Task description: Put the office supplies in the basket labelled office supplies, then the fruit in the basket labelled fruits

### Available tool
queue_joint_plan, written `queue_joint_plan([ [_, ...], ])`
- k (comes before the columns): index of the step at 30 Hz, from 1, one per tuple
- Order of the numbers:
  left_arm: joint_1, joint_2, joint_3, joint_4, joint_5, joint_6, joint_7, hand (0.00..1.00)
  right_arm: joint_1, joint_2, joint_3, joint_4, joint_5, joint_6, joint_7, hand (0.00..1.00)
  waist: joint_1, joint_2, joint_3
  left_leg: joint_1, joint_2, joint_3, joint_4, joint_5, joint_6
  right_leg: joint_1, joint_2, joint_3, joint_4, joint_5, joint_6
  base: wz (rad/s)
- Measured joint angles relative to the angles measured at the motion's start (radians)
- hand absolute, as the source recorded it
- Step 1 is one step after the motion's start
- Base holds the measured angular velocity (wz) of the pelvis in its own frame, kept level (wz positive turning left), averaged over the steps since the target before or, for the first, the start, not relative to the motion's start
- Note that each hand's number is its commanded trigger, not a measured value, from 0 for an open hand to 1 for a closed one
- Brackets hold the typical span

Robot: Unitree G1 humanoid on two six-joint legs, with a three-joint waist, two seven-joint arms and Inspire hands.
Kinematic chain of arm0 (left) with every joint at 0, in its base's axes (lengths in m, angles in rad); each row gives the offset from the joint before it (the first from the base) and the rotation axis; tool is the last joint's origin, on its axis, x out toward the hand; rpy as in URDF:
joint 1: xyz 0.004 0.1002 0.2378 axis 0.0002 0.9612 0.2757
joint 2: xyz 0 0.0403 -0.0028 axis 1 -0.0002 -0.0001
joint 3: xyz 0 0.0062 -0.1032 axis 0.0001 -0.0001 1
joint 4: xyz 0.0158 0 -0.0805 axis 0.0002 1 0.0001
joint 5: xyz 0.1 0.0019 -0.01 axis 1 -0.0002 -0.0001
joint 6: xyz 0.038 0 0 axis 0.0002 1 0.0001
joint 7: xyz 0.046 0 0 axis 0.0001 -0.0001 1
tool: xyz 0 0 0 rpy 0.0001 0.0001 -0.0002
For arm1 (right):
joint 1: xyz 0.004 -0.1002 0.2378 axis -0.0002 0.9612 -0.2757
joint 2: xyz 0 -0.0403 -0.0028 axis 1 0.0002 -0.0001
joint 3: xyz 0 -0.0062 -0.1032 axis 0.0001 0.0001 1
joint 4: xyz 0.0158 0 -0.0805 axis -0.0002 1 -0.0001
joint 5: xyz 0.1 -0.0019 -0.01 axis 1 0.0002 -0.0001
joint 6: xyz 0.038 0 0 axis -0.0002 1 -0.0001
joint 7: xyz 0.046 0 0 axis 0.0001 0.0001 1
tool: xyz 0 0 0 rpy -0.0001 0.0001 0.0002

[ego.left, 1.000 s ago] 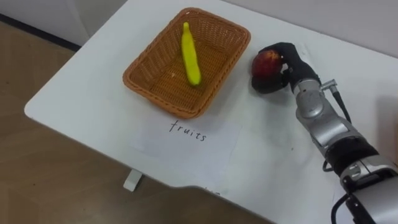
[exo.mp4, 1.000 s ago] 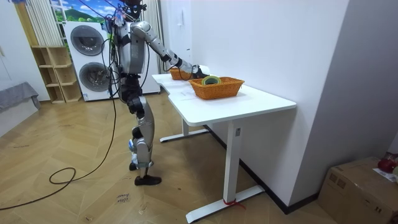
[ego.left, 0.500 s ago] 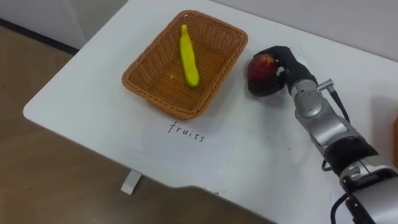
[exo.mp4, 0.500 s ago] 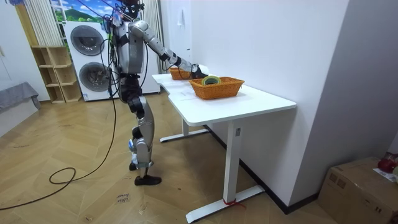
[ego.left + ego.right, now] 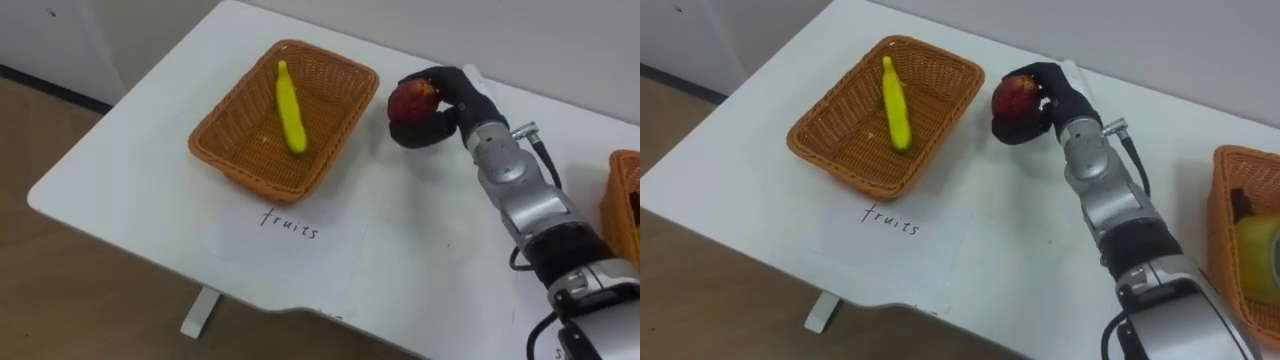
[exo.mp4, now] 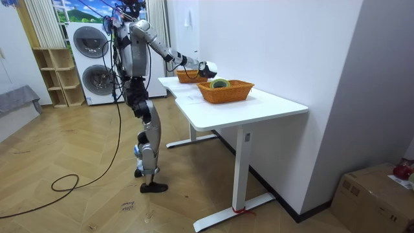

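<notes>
My right hand (image 5: pixel 452 98) (image 5: pixel 1052 92) is shut on a red apple (image 5: pixel 408 99) (image 5: pixel 1015 96), holding it above the white table just right of the fruit basket. That wicker basket (image 5: pixel 240 140) (image 5: pixel 835 140) stands at the table's left with a yellow banana (image 5: pixel 289 108) (image 5: pixel 895 104) lying inside. A paper sheet marked "fruits" (image 5: pixel 290 226) (image 5: pixel 892 222) lies in front of it. A second wicker basket (image 5: pixel 625 200) (image 5: pixel 1230 205) sits at the right edge, with a yellow-green item (image 5: pixel 1258 255) inside. In the room view the right hand (image 6: pixel 206 68) reaches over the table between both baskets (image 6: pixel 225 90).
The white table (image 5: pixel 410 250) has its front edge close to me, with wooden floor (image 5: pixel 60 290) below on the left. A wall runs behind the table. In the room view a washing machine (image 6: pixel 90 42) and shelves (image 6: pixel 55 77) stand behind the robot.
My right hand has lifted the apple off the table and carried it slightly left, closer to the fruit basket's right rim. The eye view has shifted too.
</notes>
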Motion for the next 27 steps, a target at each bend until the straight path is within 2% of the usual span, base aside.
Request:
queue_joint_plan([
  [5,-0.003,0.000,0.002,-0.001,0.004,-0.001,0.002,0.00,0.013,0.000,-0.001,-0.071,0.000,0.002,0.006,1.00,-0.016,-0.005,-0.0041,0.019,0.000,0.006,-0.009,0.000,0.000,0.020,0.004,0.013,0.000,0.000,0.000,-0.04],
  [8,0.001,-0.002,0.009,-0.028,0.003,0.000,0.002,0.00,0.013,0.000,-0.006,-0.116,-0.011,0.017,0.012,1.00,-0.025,-0.007,-0.0071,0.022,0.000,0.012,-0.007,0.000,0.000,0.022,0.004,0.016,0.000,0.000,0.000,-0.04],
  [15,0.008,-0.006,0.037,-0.054,0.000,0.014,0.005,0.00,0.025,-0.002,-0.013,-0.199,-0.041,0.039,0.012,1.00,-0.018,-0.012,-0.0117,0.054,-0.001,0.012,-0.017,0.000,0.000,0.050,0.005,0.017,0.001,0.000,0.000,0.00],
  [22,0.021,-0.008,0.037,-0.056,-0.001,0.026,0.023,0.00,0.026,-0.002,-0.012,-0.200,-0.043,0.042,0.034,1.00,-0.010,-0.010,-0.0108,0.069,-0.001,0.002,-0.022,0.000,0.000,0.062,0.006,0.017,0.000,-0.001,0.002,0.00],
  [24,0.025,-0.009,0.039,-0.055,-0.001,0.027,0.024,0.00,0.029,-0.001,-0.012,-0.216,-0.044,0.057,0.043,1.00,-0.004,-0.009,-0.0103,0.070,-0.001,0.002,-0.023,0.000,0.000,0.062,0.006,0.017,0.000,-0.001,0.002,0.00],
  [27,0.038,-0.015,0.056,-0.055,0.000,0.027,0.025,0.00,0.032,-0.001,-0.012,-0.246,-0.052,0.061,0.043,1.00,0.002,-0.009,-0.0101,0.071,-0.001,0.002,-0.025,0.000,0.000,0.062,0.006,0.016,0.000,-0.002,0.003,0.00],
])
